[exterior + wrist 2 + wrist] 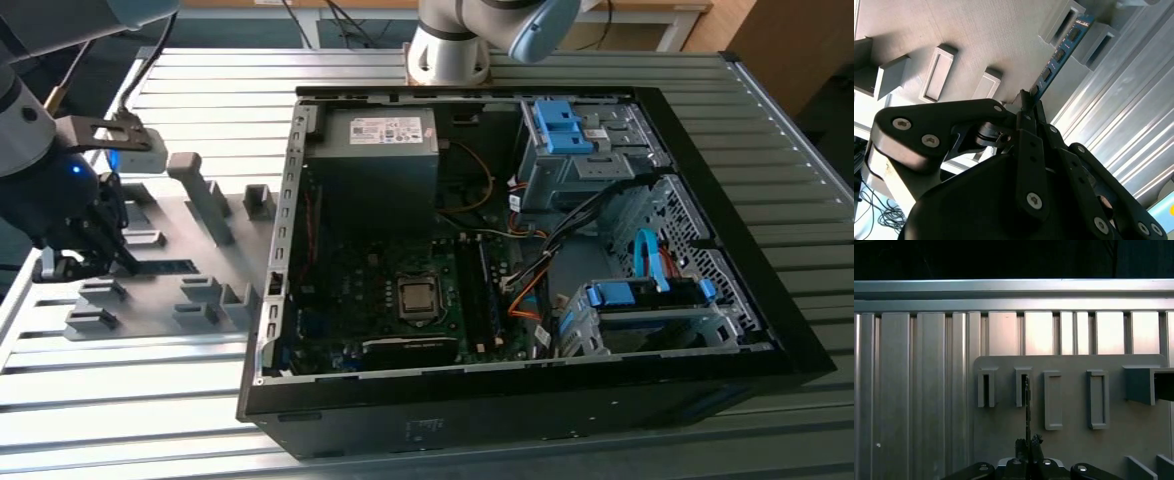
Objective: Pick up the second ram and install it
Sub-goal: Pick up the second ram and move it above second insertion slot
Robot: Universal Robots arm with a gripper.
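The second ram (1061, 50) is a thin blue-green board with dark chips, seen edge-on in the first wrist view. Its far end lies between two grey holder blocks (1099, 40) on the grey holder plate (969, 30). My gripper (1028, 102) is shut on the ram's near end. In the first wrist view the ram (1027, 405) runs as a thin line from my gripper (1028, 442) up to a slot block (1023, 386). In the exterior view my gripper (83, 255) is low over the holder plate (174, 300) at the exterior view's left, with the ram (163, 268) a dark strip beside it.
An open computer case (747, 300) lies on the ribbed metal table (120, 400), to the exterior view's right of the plate. Inside are a motherboard (420, 300), a power supply (380, 135), cables and blue drive brackets (641, 295). Several upright grey blocks (200, 195) stand on the plate.
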